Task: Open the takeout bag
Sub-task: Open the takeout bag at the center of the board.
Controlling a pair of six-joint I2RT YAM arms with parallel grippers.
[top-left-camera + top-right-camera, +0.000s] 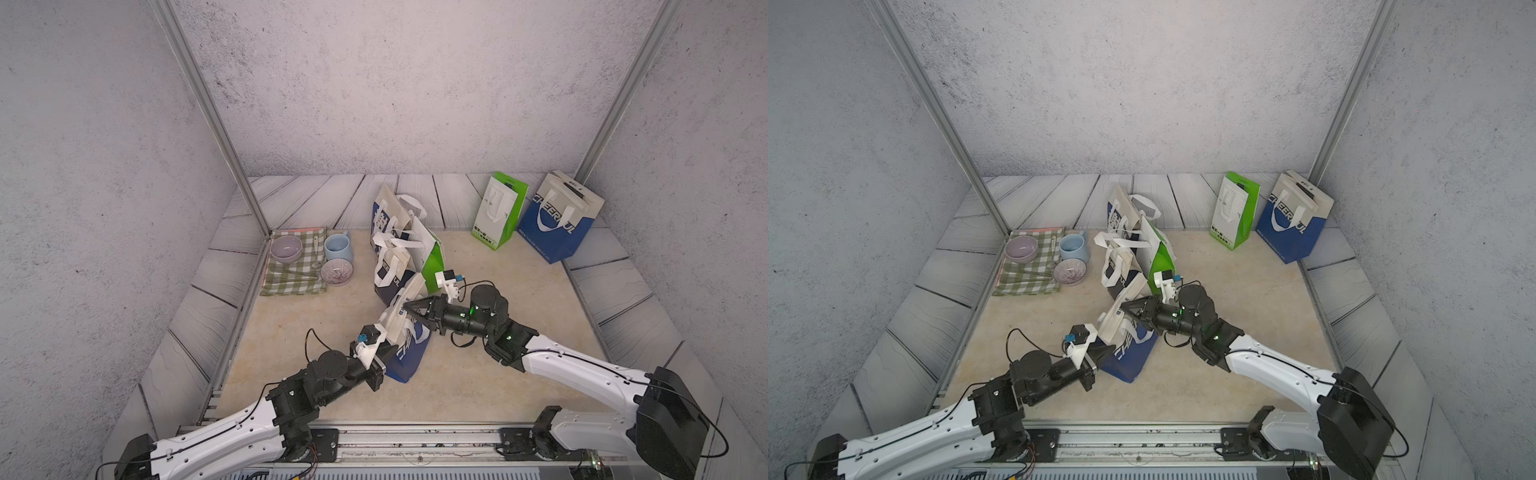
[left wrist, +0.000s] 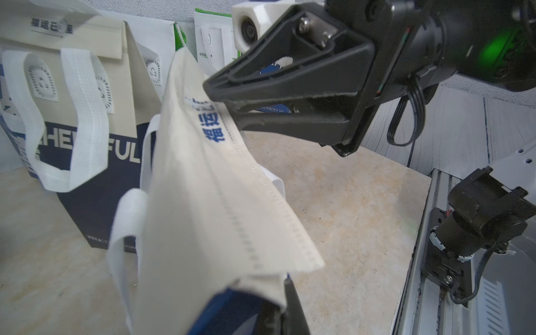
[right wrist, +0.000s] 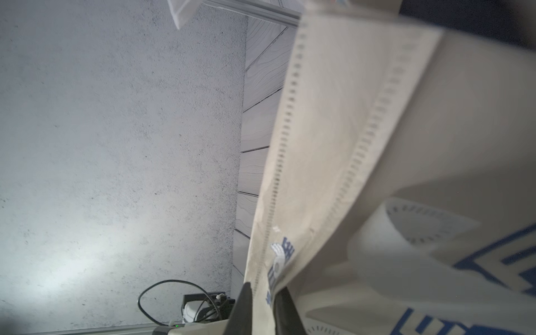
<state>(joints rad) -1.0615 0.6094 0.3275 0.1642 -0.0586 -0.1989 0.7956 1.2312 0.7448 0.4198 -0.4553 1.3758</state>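
The takeout bag (image 1: 409, 353) stands near the middle of the mottled beige tabletop (image 1: 519, 299), toward the front. It is a soft non-woven thing, cream above and deep blue below. Its folded top flap (image 2: 220, 203) is held out flat and slanted, with rows of stitched perforation along both long edges and blue print near the gripped end.

The right gripper (image 1: 406, 309) comes in from the side. Its black wedge fingers (image 3: 285, 307) are pinched on the flap's edge, with fabric sandwiched between them in the right wrist view. The left gripper (image 1: 387, 354) is clamped tight on the bag's upper near side, cream fabric bunched against one finger (image 2: 291, 301). A white ribbon handle (image 2: 127, 220) hangs slack.

Just behind leans a huddle of similar bags (image 1: 395, 237), handles flopping. Well apart, at the far right, stand a green-and-white bag (image 1: 498, 212) and a blue-and-cream bag (image 1: 559, 220).

To the left, on and beside a green checked cloth (image 1: 291, 278), sit a lilac bowl (image 1: 286, 248), a pale blue mug (image 1: 337, 247) and a ribbed pink bowl (image 1: 336, 272). Open tabletop lies to the right of the arms and in front of the bag, up to the metal rail (image 1: 415, 436).
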